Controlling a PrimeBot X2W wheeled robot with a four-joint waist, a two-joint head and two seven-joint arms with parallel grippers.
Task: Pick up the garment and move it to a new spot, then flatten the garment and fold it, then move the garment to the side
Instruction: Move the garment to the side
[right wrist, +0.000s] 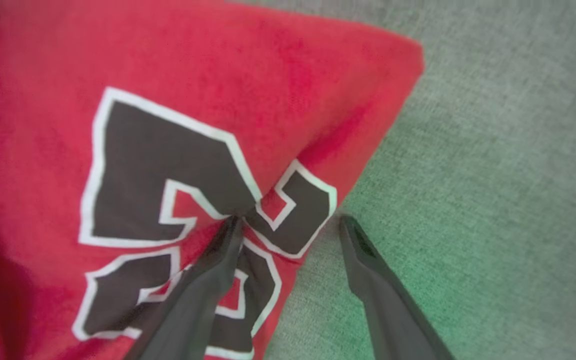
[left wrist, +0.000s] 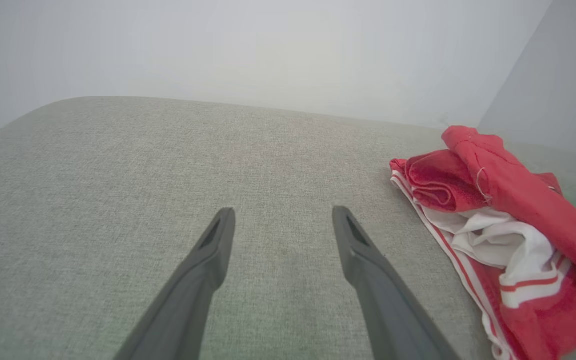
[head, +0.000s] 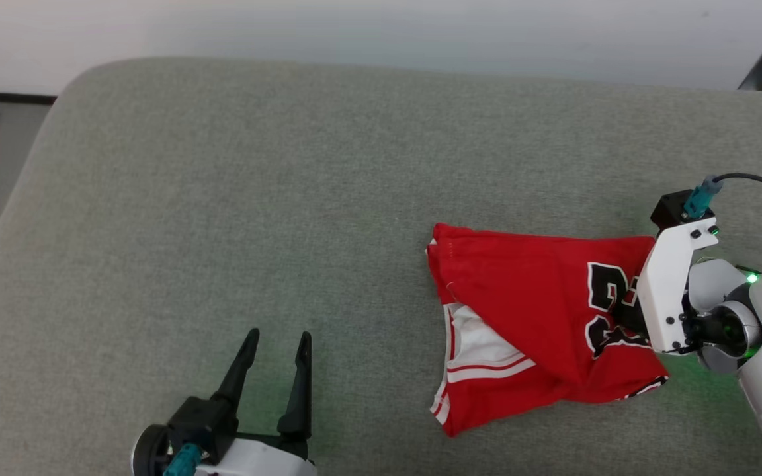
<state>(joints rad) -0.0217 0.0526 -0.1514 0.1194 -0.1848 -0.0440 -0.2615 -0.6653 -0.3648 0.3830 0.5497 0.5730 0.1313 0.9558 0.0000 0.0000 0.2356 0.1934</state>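
Number (head: 600, 294) on garment (head: 526, 291) partly behind right tool (right wrist: 290, 220)

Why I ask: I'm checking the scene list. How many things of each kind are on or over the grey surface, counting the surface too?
garment: 1
grippers: 2, left gripper and right gripper, both with jaws open
grey surface: 1
total: 4

open cushion (head: 222, 198) left of and beyond the shirt (head: 520, 297), shirt heaped at right, right gripper (right wrist: 289, 220) straddling its edge
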